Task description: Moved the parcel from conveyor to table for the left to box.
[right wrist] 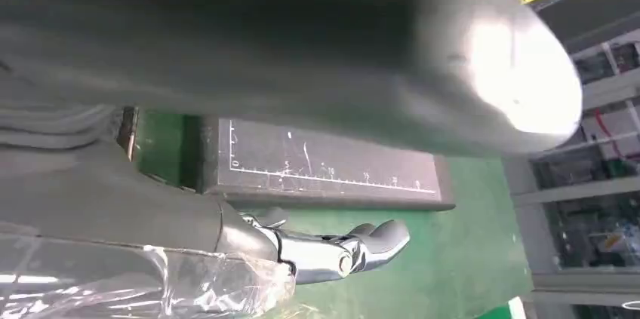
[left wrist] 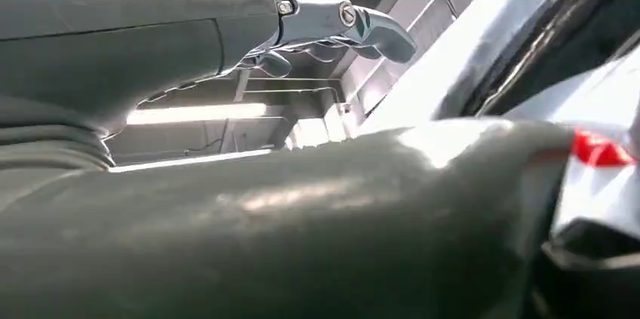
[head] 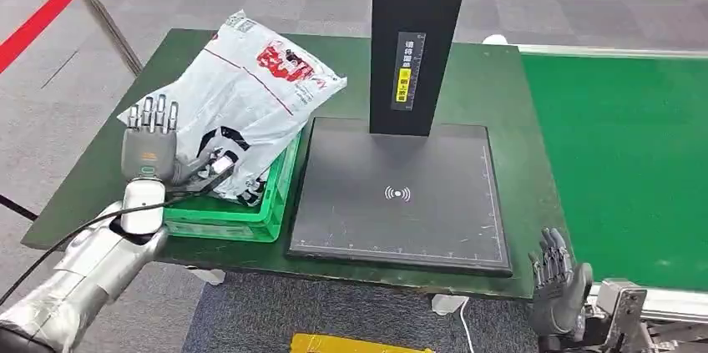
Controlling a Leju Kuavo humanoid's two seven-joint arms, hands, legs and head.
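A grey-white plastic parcel [head: 250, 94] with red and black print lies tilted across the green crate [head: 225, 221] at the table's left, its far end sticking out over the crate's rim. My left hand [head: 150, 148] stands at the parcel's near-left corner, fingers straight up and apart, thumb reaching toward the bag's edge; I cannot tell if it touches. In the left wrist view the parcel [left wrist: 596, 93] sits just beyond the thumb [left wrist: 302, 213]. My right hand [head: 558, 282] hangs low off the table's front right corner, fingers apart and empty, its fingers [right wrist: 340, 249] showing in the right wrist view.
A black scanner plate [head: 401, 194] with a tall black post [head: 417, 36] fills the middle of the dark green table [head: 493, 86]. The bright green conveyor [head: 626, 161] runs along the right. A red barrier strap and its pole [head: 33, 27] stand at the far left.
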